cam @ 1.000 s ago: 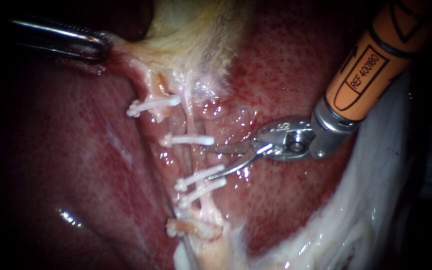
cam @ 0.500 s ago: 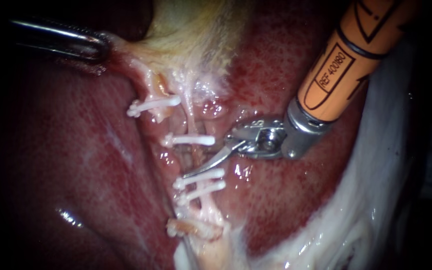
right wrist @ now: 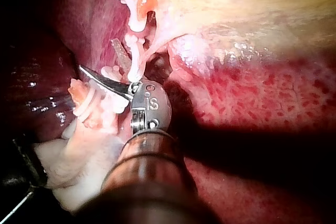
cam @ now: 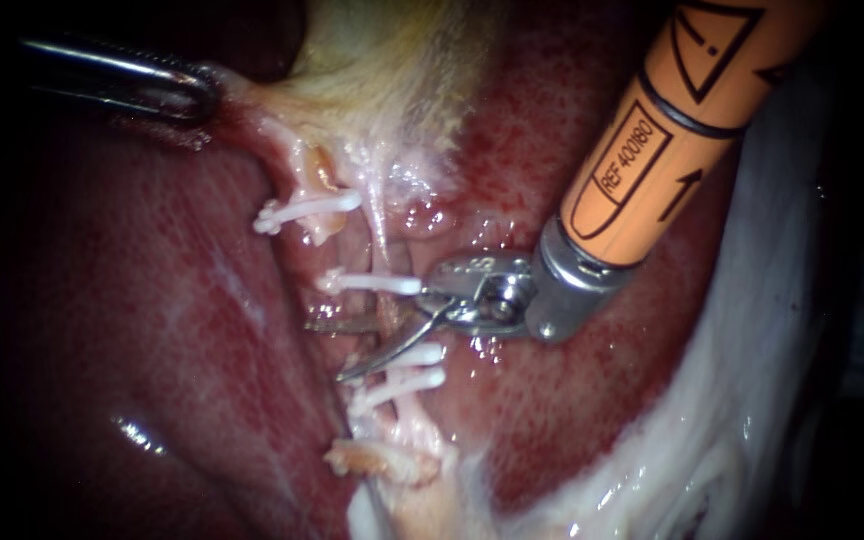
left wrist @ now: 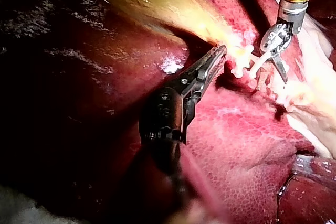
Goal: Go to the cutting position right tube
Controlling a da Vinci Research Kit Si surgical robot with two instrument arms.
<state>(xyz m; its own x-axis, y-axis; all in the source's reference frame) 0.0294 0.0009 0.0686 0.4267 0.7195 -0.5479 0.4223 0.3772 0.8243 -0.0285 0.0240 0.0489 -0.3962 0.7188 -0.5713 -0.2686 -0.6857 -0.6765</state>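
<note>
Closest in, your right instrument (cam: 327,350) reached in from the upper right. Its end effector was released, blades spread either side of the right tube (cam: 388,316) at mid-frame, between the upper clip (cam: 377,283) and the lower clip (cam: 410,355). That tube looked soft, wet and thin, likely to tear, so take only the bare stretch between clips. Farther off, upper left, your left instrument (cam: 207,97) was clenched on the gallbladder (cam: 372,60).
</note>
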